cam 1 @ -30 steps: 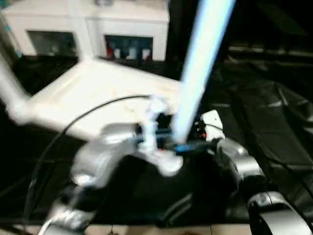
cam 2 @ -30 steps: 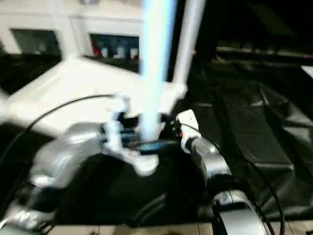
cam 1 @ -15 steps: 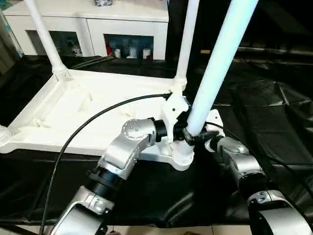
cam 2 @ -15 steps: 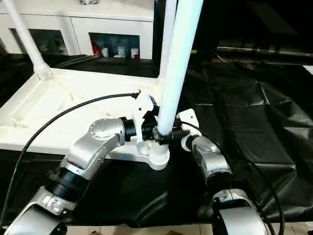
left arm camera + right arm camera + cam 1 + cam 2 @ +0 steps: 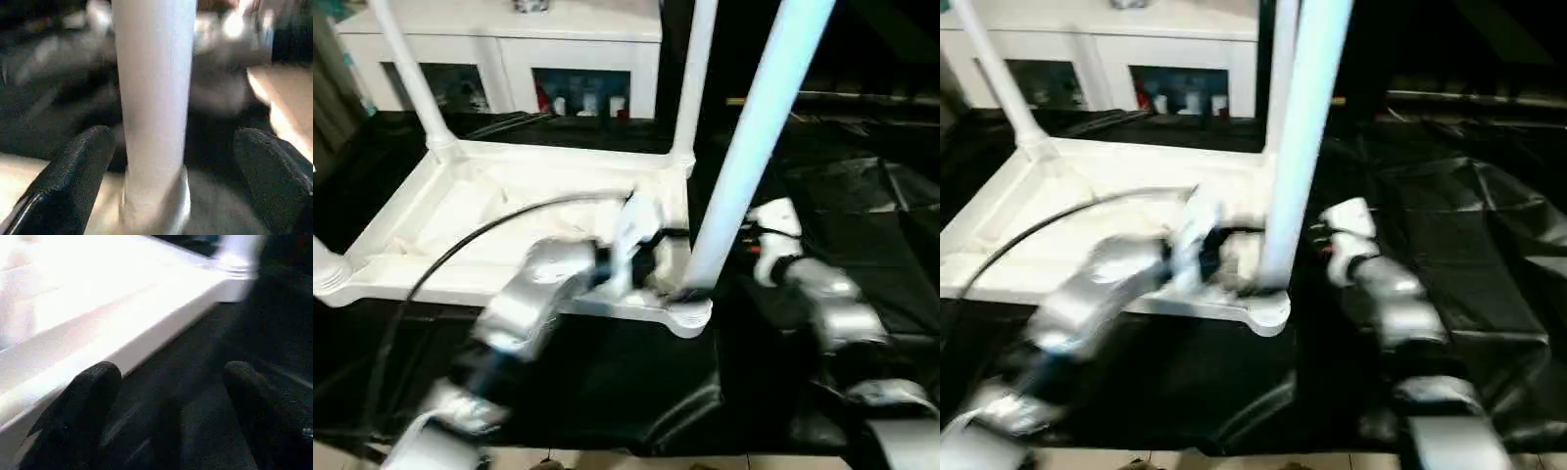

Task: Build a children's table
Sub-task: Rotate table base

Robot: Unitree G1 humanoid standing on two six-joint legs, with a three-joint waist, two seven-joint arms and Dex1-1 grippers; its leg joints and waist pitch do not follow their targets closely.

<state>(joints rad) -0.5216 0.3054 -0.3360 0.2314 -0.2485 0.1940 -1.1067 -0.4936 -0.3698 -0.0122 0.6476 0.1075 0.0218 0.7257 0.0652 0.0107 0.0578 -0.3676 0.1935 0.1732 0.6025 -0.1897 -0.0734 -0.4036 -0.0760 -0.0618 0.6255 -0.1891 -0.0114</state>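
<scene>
The children's table lies upside down, its white ribbed top [image 5: 460, 215] on black cloth. A long white leg [image 5: 744, 166] stands in the near right corner socket [image 5: 690, 315]. Two more legs [image 5: 411, 78] [image 5: 695, 78] stand in the far corners. My left gripper [image 5: 656, 269] reaches the near leg from the tabletop side, just above the socket. In the left wrist view that leg [image 5: 154, 98] rises between the open left gripper [image 5: 171, 139], with a gap on each side. My right gripper [image 5: 754, 257] hangs open to the right of the leg, apart from it. The right gripper [image 5: 168, 382] holds nothing and faces the tabletop's edge [image 5: 122, 333].
A white cabinet [image 5: 509, 39] with glass doors stands behind the table. Wrinkled black cloth [image 5: 862, 196] covers the floor to the right and in front. A black cable [image 5: 460, 255] arcs over the tabletop along my left arm.
My right gripper has drawn back to the right, away from the base of the near leg. The left gripper stays around the leg. The camera has shifted.
</scene>
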